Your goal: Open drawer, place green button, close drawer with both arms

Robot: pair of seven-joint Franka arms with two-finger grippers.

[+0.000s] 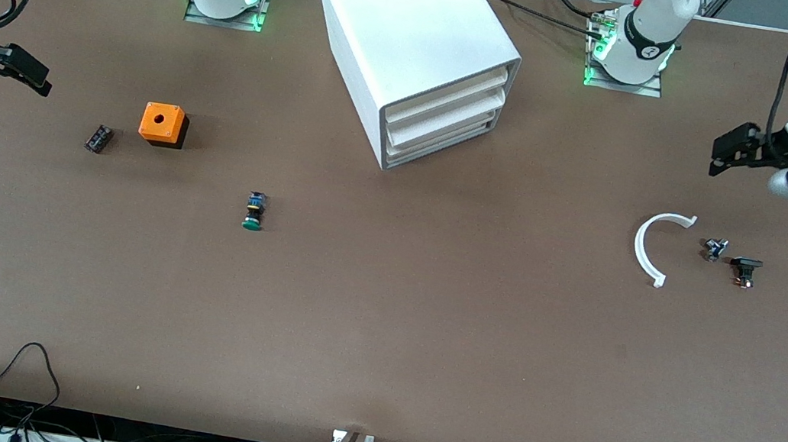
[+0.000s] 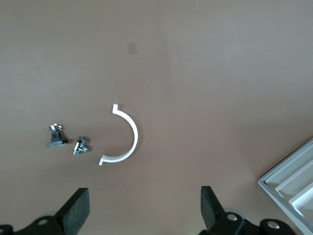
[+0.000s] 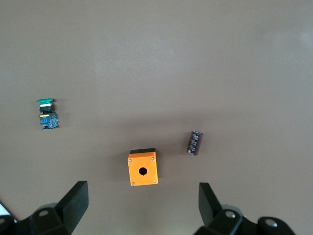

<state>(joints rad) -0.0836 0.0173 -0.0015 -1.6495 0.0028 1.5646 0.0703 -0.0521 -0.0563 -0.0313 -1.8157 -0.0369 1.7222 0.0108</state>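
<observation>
The white cabinet (image 1: 418,47) stands mid-table near the arm bases. Its three drawers are all pushed in, and the lowest drawer (image 1: 436,141) sits flush. The button (image 1: 254,211) lies on its side on the table, nearer to the front camera than the cabinet; its green cap also shows in the right wrist view (image 3: 47,112). My right gripper (image 1: 29,73) hangs open and empty over the right arm's end of the table (image 3: 143,208). My left gripper (image 1: 728,151) hangs open and empty over the left arm's end (image 2: 145,210). A cabinet corner (image 2: 293,186) shows in the left wrist view.
An orange cube with a hole (image 1: 162,124) and a small dark part (image 1: 99,138) lie toward the right arm's end. A white curved strip (image 1: 649,245) and two small dark parts (image 1: 714,249) (image 1: 745,270) lie toward the left arm's end.
</observation>
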